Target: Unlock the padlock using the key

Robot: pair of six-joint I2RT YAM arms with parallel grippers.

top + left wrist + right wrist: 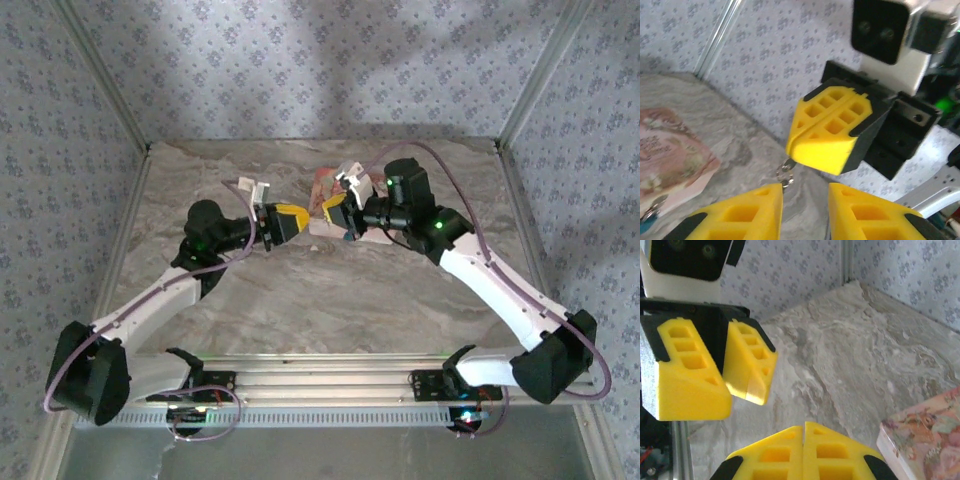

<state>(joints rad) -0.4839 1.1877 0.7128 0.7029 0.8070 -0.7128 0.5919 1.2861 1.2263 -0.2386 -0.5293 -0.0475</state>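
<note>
In the left wrist view my right gripper [805, 155] is shut on a small metal key [785, 176], which hangs from its yellow fingertips. My left gripper [805, 189] stands open just in front of it, the key beside its left fingertip. From above, the left gripper [300, 223] and right gripper [325, 214] meet tip to tip over mid-table. A tiny blue padlock [646, 222] with a metal loop lies against the pink floral box [670, 160], mostly cut off by the frame edge. In the right wrist view, my right gripper [804, 429] has its jaws pressed together, and the left gripper [735, 392] faces it with jaws apart.
The pink floral box [325, 190] lies on the marble tabletop [400, 300] just behind both grippers, and its corner shows in the right wrist view [925, 435]. Patterned walls and metal posts [110, 90] close in the back and sides.
</note>
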